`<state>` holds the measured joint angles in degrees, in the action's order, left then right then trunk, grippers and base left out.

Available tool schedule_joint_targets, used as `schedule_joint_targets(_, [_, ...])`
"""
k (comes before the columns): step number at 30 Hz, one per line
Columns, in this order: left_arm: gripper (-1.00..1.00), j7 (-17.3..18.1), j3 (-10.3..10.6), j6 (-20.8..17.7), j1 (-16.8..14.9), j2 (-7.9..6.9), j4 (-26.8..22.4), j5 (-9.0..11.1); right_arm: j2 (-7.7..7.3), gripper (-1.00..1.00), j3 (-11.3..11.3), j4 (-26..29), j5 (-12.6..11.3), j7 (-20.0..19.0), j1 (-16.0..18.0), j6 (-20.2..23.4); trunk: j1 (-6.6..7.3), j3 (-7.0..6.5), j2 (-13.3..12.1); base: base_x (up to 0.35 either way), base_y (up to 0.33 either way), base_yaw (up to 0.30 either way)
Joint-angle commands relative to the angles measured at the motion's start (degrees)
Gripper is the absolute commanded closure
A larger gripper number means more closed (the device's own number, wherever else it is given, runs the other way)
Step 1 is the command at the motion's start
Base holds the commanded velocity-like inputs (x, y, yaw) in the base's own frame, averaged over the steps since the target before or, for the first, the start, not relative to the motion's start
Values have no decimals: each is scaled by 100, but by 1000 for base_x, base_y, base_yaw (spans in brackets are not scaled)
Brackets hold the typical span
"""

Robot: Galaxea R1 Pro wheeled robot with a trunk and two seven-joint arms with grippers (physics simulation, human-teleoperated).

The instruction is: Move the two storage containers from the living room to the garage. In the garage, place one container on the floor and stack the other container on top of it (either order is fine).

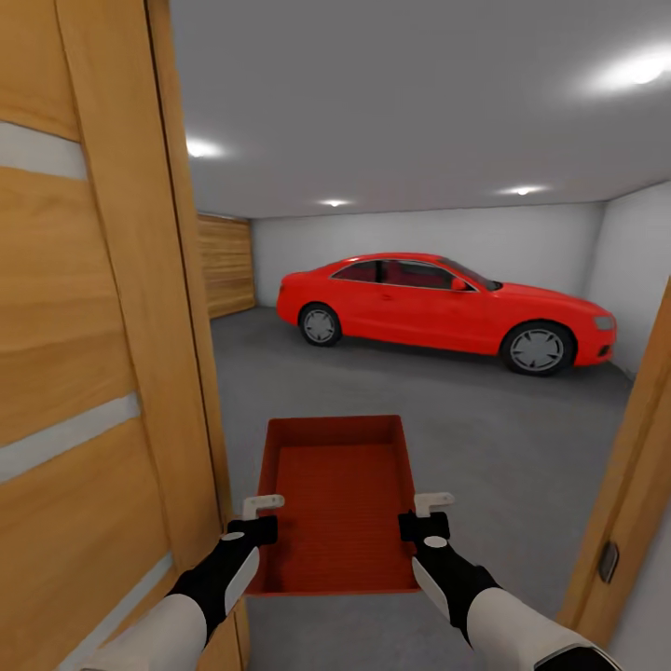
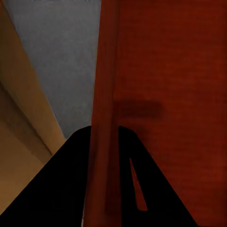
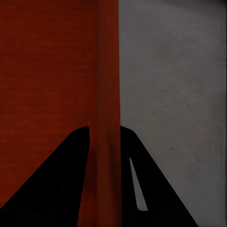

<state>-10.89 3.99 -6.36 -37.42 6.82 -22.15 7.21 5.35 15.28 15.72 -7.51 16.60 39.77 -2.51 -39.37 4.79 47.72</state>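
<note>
One orange-red storage container (image 1: 340, 503), topless and ribbed inside, hangs level in front of me above the garage floor (image 1: 494, 438). My left gripper (image 1: 256, 520) is shut on its left wall and my right gripper (image 1: 429, 515) is shut on its right wall, both near the container's close end. In the left wrist view the thin red wall (image 2: 106, 85) runs between the dark fingers (image 2: 66, 184) of the left gripper (image 2: 105, 142). In the right wrist view the right gripper (image 3: 105, 142) pinches the wall (image 3: 108, 80) the same way, with grey concrete beside it.
I stand in a doorway: an open wooden door (image 1: 84, 373) is close on the left and the door frame (image 1: 634, 466) on the right. Ahead, a red car (image 1: 447, 303) is parked across the back of the garage, with a wooden panel door (image 1: 226, 266) at the back left.
</note>
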Motion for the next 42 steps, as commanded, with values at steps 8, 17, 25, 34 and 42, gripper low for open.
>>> schedule_joint_targets(8, [100, -440, -13, -41, 2, -93, -17, -9, -8, 100, -218, 1, -3, 160, 13, -38, -3, 9, 7, 200, 189, -287])
schedule_joint_targets(17, [100, -439, -13, -41, -1, -93, -17, -9, -8, 100, -218, 1, -4, 160, 13, -39, -3, 9, 7, 199, 171, -287])
schedule_joint_targets(25, [100, -440, -12, -41, -1, -93, -20, -9, -8, 100, -218, 1, -5, 160, 13, -39, -3, 9, 7, 65, 46, -287])
schedule_joint_targets(34, [100, -441, -16, -41, 1, -93, -21, -9, -8, 100, -218, 1, -2, 160, 13, -38, -3, 9, 7, 2, 1, -287])
schedule_joint_targets(42, [100, -441, -19, -41, 0, -93, -17, -9, -8, 100, -218, 1, 0, 160, 13, -36, -3, 9, 7, 20, 21, -107])
